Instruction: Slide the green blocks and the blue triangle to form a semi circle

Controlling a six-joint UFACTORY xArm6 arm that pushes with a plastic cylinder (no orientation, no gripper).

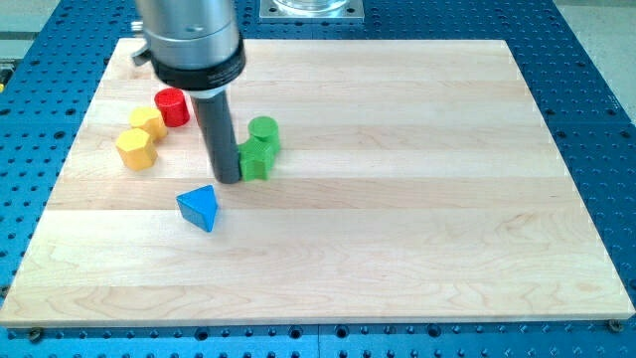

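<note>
The pale wooden desk (417,199), made of long glued planks, lies on a blue perforated base (596,119) and carries everything else. Above its upper left hangs the arm's grey and black cylindrical housing (191,40), from which the straight dark rod (219,129) drops to the board. There is no pincer on this arm, so nothing is clenched or released; contact is made only by my tip (228,180).

My tip stands just at the view's left edge of the green star-like block (256,158), seemingly touching it. Behind that, touching it toward the view's top right, sits the green round cylinder block (263,130). The blue triangular block (199,208) lies apart, below and to the view's left of my tip.

The step in hand looks like the shaping of the green pair: they are bunched together, not yet spaced into a curve. The next move probably calls for separating the two greens sideways, then nudging the blue triangle so all three sit on one arc (three points make a shallow one at best).

Off to the view's left, untouched by the task, are the red cylinder block (172,105) and two yellow blocks, one hexagonal (135,148) and one behind it (149,121).

No containers appear anywhere on the desk.
</note>
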